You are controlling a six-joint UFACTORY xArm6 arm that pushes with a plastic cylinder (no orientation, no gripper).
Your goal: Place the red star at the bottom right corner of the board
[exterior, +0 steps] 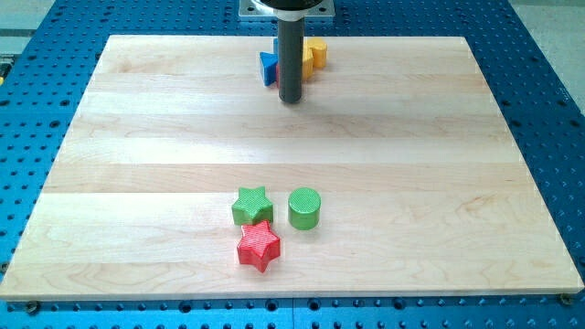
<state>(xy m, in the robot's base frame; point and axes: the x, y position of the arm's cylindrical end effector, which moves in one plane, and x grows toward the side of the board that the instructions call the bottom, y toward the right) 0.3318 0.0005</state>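
Currently, my tip (290, 99) stood near the view's top, just beside the blue block (268, 68) and yellow block (315, 55), well apart from the red star (259, 246). No fingers existed; nothing was grasped. The red star touched the green star (252, 206) near the tabletop (439, 183) bottom edge. Risk: a careless approach could drag the green star or green cylinder (304, 207) along.
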